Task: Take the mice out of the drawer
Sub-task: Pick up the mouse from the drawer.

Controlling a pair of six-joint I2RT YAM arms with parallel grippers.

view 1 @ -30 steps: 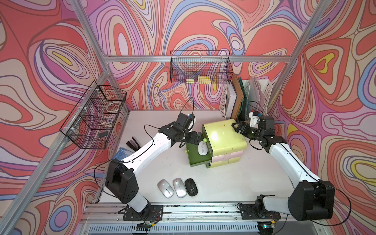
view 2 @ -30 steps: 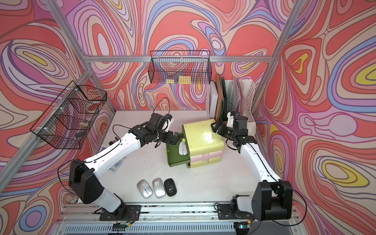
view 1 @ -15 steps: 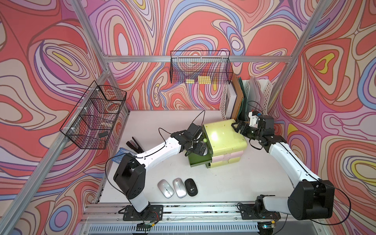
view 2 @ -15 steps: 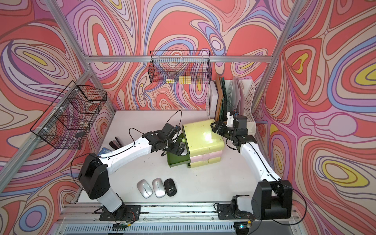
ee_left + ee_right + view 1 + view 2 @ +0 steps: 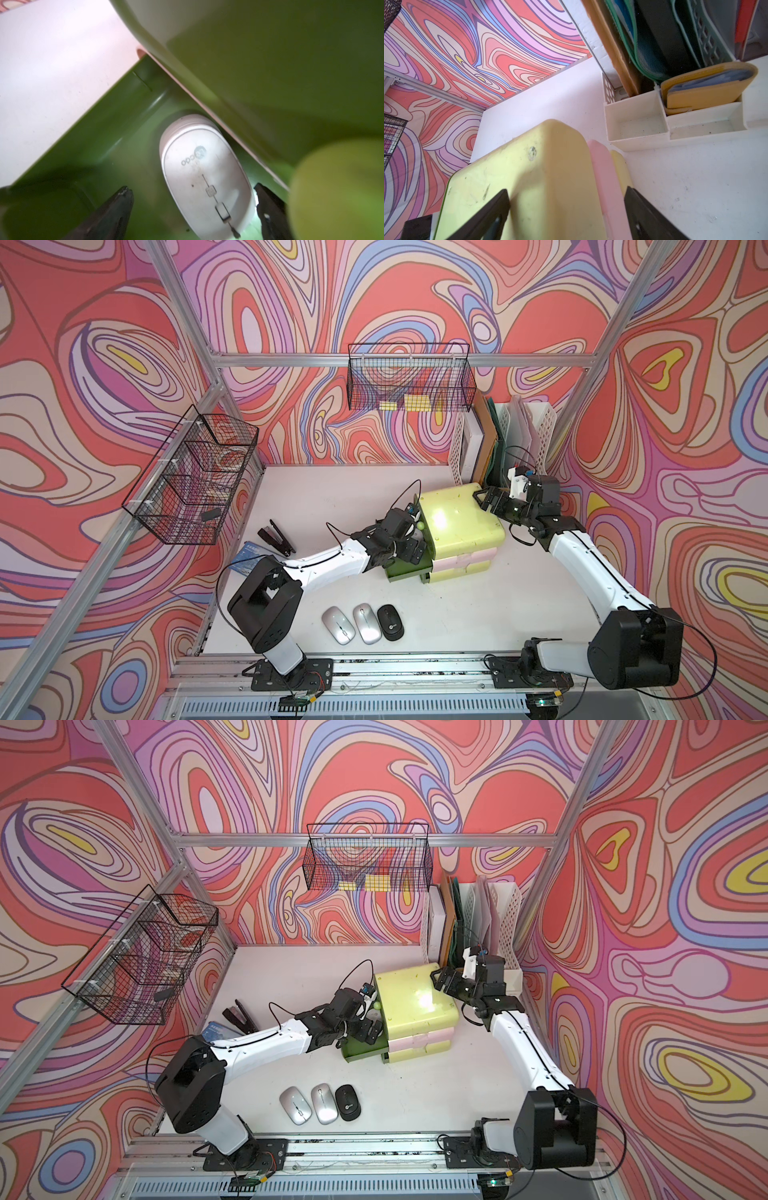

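Observation:
The green drawer [image 5: 405, 570] [image 5: 361, 1050] stands pulled out of the yellow-green drawer unit [image 5: 461, 522]. My left gripper [image 5: 415, 549] [image 5: 368, 1029] [image 5: 191, 187] is down inside it, open. In the left wrist view its fingers stand on either side of a white mouse [image 5: 205, 172] lying on the drawer floor, without closing on it. Two silver mice [image 5: 337, 624] [image 5: 367, 623] and a black mouse [image 5: 390, 622] lie in a row near the table's front edge. My right gripper [image 5: 490, 499] [image 5: 568, 191] is open, straddling the unit's back top corner.
A round green ball [image 5: 332, 187] sits close beside the left gripper. A black stapler [image 5: 276, 536] and a blue card [image 5: 249, 558] lie at the left. A white file rack [image 5: 505, 439] stands behind the unit. Wire baskets [image 5: 191, 477] [image 5: 409, 383] hang on the walls.
My left arm has swung right and down, bringing the open gripper into the drawer over the white mouse. The right arm has held still.

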